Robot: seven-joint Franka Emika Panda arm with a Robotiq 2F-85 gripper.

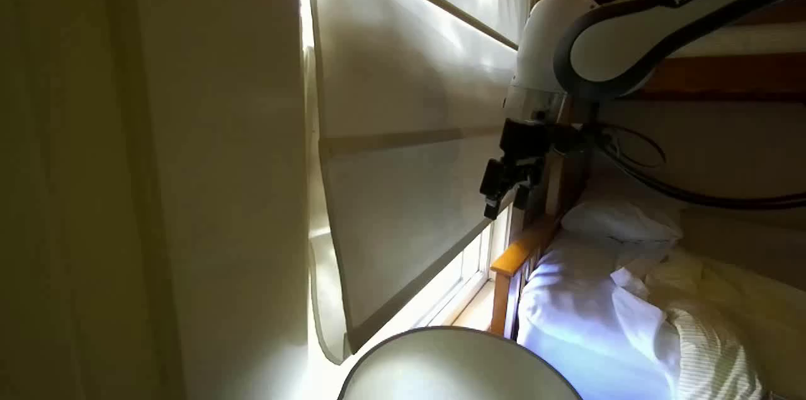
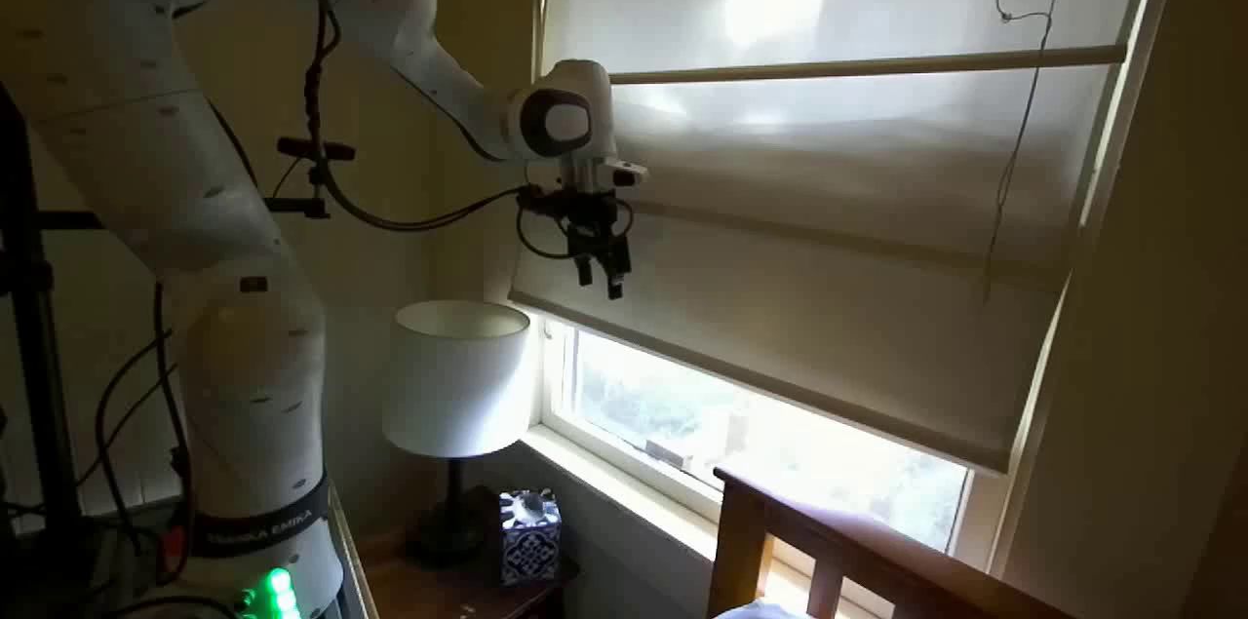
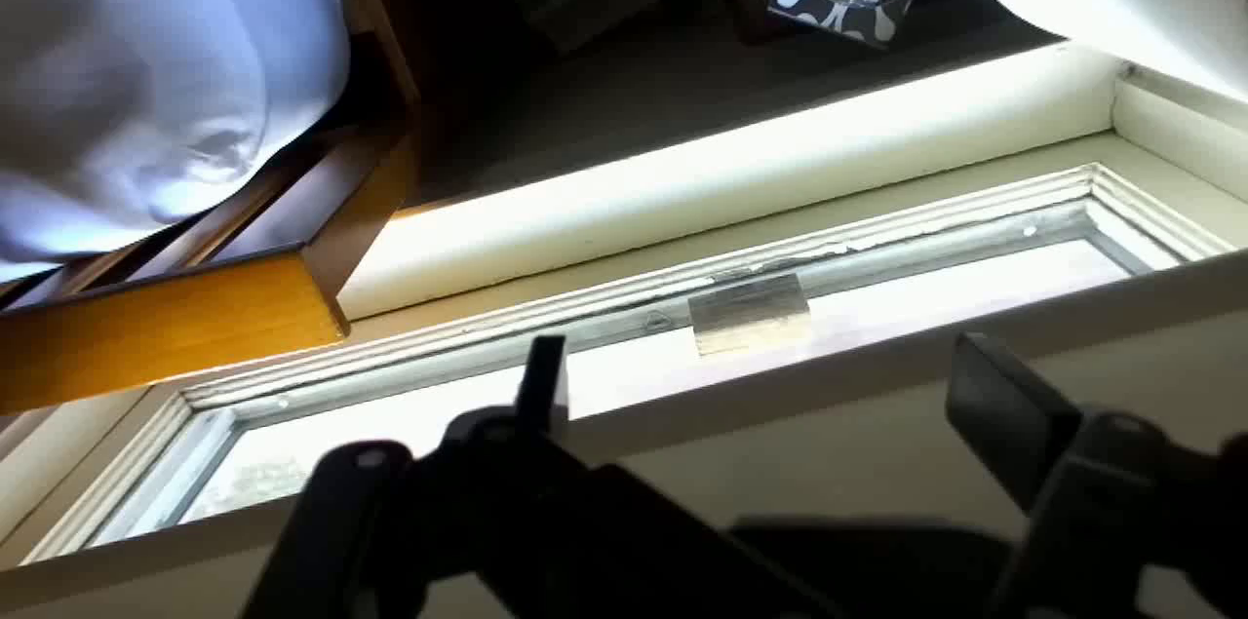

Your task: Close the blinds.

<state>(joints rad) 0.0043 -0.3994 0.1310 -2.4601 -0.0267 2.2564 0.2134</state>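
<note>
The blinds, a large cream fabric shade with horizontal battens, hang over the window in both exterior views (image 1: pixel 415 198) (image 2: pixel 829 297). Their lower edge slants, and a strip of bright window shows below it. In the wrist view the blinds (image 3: pixel 858 473) fill the lower part, with a darker bottom hem. My gripper (image 2: pixel 601 284) points down in front of the room side of the shade, near the lower edge at the lamp end. It also shows in an exterior view (image 1: pixel 505 208). In the wrist view the fingers (image 3: pixel 760 370) are wide apart with no object gripped. Whether a finger touches the fabric cannot be told.
A white lamp (image 2: pixel 458 375) and a patterned tissue box (image 2: pixel 529 536) stand below the arm. A wooden bed post (image 2: pixel 741 531) rises before the window. A thin cord (image 2: pixel 1019 132) hangs over the shade. The window sill (image 3: pixel 741 161) and a pillow (image 3: pixel 166 63) show in the wrist view.
</note>
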